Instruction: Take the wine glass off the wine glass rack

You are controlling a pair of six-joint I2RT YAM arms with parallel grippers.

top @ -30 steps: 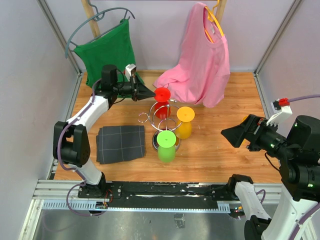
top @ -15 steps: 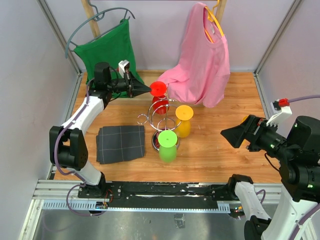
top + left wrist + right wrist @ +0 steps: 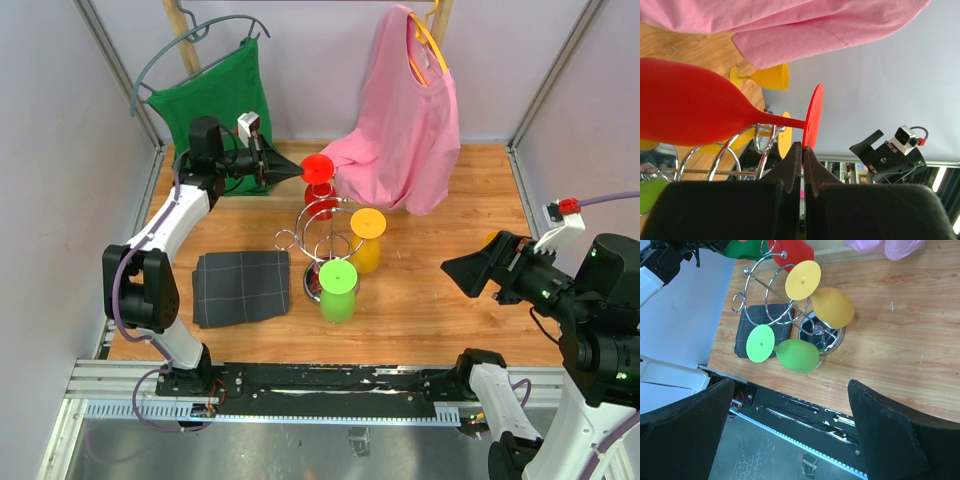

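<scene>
The shiny chrome wire wine glass rack (image 3: 318, 232) is standing midway across the wooden bench (image 3: 450, 190). It is carrying a yellow plastic wine glass (image 3: 367, 255) on its right and a green plastic wine glass (image 3: 337, 298) on its near side, both hanging bowl-down. The red plastic wine glass (image 3: 321, 192) is hanging bowl-down at the rack's far side; whether its stem is lying in a loop cannot be told. The left end effector (image 3: 299, 172) is pinching the rim of the red glass's round foot, fingers pressed together. The right end effector (image 3: 458, 270) is hovering well to the right, spread wide and holding nothing.
</scene>
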